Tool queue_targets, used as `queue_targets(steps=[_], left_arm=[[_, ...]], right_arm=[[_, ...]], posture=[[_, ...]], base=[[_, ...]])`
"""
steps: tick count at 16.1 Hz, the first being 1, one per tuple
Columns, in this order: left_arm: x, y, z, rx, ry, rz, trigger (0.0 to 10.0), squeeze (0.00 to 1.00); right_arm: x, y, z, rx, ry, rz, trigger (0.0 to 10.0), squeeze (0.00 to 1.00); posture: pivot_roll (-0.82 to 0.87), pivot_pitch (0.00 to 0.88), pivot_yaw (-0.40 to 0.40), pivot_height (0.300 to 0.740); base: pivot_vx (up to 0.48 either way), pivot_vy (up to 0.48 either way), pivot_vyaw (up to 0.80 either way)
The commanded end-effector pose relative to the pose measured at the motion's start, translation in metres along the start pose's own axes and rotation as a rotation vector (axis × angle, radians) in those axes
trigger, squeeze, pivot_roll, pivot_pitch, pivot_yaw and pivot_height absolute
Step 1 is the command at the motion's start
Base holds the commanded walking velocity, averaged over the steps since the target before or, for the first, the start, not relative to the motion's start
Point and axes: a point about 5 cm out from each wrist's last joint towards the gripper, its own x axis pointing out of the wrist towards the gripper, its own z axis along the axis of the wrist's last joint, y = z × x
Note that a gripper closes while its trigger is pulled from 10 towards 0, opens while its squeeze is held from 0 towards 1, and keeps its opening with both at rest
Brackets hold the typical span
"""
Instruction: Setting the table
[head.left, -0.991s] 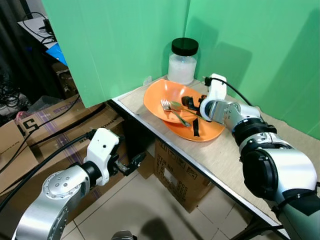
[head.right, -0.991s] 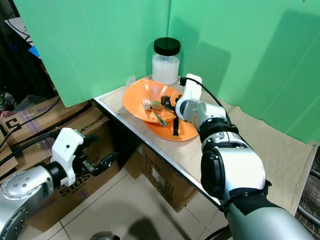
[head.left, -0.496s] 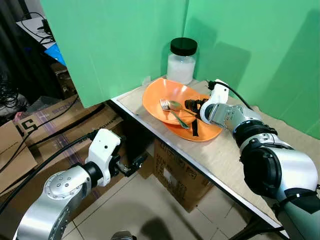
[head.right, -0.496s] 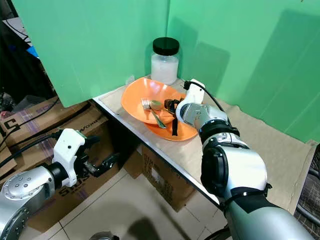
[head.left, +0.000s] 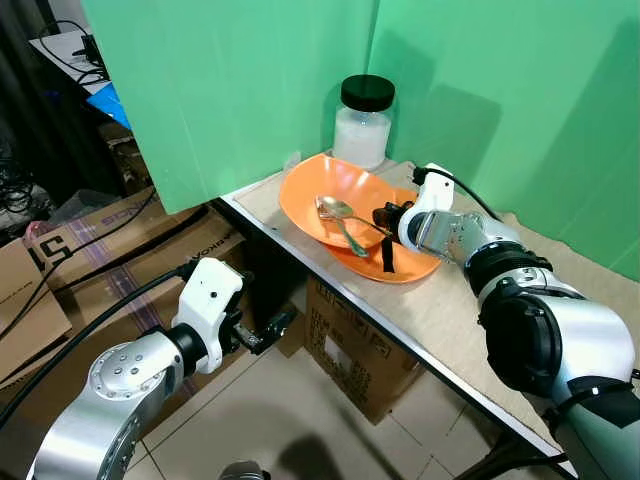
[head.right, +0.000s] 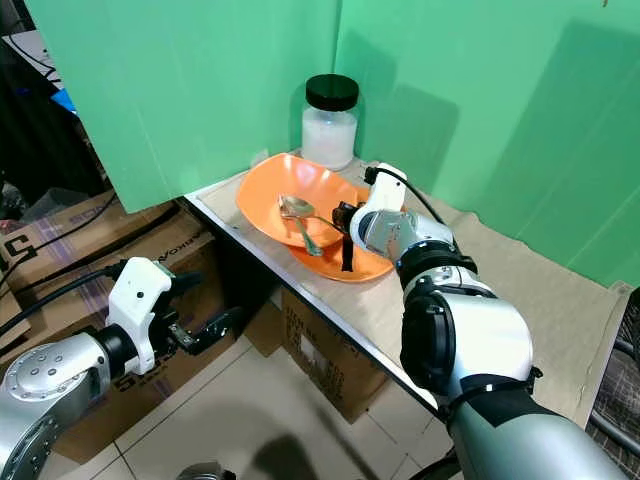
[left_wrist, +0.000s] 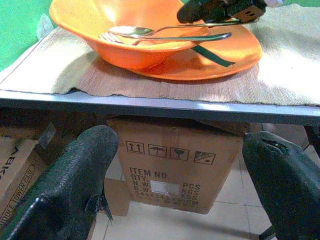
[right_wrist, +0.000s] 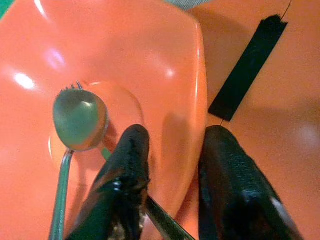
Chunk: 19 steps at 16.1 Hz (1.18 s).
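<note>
A table (head.left: 420, 330) stands before two backing panels (head.left: 250, 70) that meet behind its far corner. A mat (left_wrist: 300, 75) covers the tabletop. In the far corner stands a jar (head.left: 364, 122). Just in front of it a plate (head.left: 415, 265) lies on the mat near the left edge, with a bowl (head.left: 320, 190) resting tilted on it. A spoon (head.left: 335, 208) and fork (left_wrist: 165, 39) lie in the bowl. A strip (head.left: 387, 254) lies on the plate. Under the table sits a cardboard box (head.left: 355, 350); more boxes (head.left: 60, 250) sit on the floor to the left.
</note>
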Motion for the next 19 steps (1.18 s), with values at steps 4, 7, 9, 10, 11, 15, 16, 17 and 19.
queue_targets(steps=[4,7,9,10,11,15,16,17,19], left_arm=[[0.001,0.000,0.004,0.018,-0.005,-0.002,10.0,0.00],[0.002,0.001,0.004,0.022,-0.007,0.001,10.0,0.00],[0.002,0.001,0.004,0.026,-0.007,0.007,10.0,0.00],[0.002,0.001,0.003,0.027,-0.006,0.008,10.0,0.00],[0.002,0.001,0.003,0.027,-0.007,0.009,10.0,0.00],[0.002,-0.001,0.002,0.028,-0.009,0.008,10.0,0.00],[0.002,-0.001,0.002,0.028,-0.009,0.008,10.0,0.00],[0.002,-0.001,0.002,0.028,-0.009,0.008,10.0,0.00],[0.002,-0.001,0.002,0.030,-0.008,0.008,10.0,0.00]], right_arm=[[-0.002,0.005,0.007,-0.011,-0.003,0.012,0.0,0.00],[-0.004,0.005,0.012,0.003,-0.020,0.010,0.0,0.00],[-0.005,0.005,0.015,0.009,-0.031,0.011,0.0,0.00],[-0.005,0.005,0.016,0.008,-0.032,0.011,0.0,0.00],[-0.005,0.004,0.016,0.006,-0.034,0.010,0.0,0.00],[-0.006,0.002,0.018,0.011,-0.038,-0.001,0.0,0.00],[-0.006,0.001,0.018,0.019,-0.041,-0.007,0.0,0.00],[-0.006,0.000,0.018,0.020,-0.041,-0.008,0.0,0.00],[-0.006,-0.001,0.017,0.026,-0.039,-0.014,0.0,0.00]], posture=[[0.18,0.000,-0.055,0.740],[0.18,0.000,-0.054,0.740],[0.18,0.000,-0.055,0.740],[0.18,0.000,-0.056,0.740],[0.18,0.000,-0.057,0.740],[0.18,0.000,-0.057,0.740],[0.18,0.000,-0.057,0.740],[0.18,0.000,-0.057,0.740],[0.18,0.000,-0.055,0.740]], base=[[0.000,0.000,0.00],[0.000,0.000,0.00],[0.000,0.000,0.00],[0.000,0.000,0.00],[0.000,0.000,0.00],[0.000,0.000,0.00],[0.000,0.000,0.00],[0.000,0.000,0.00],[0.000,0.000,0.00]])
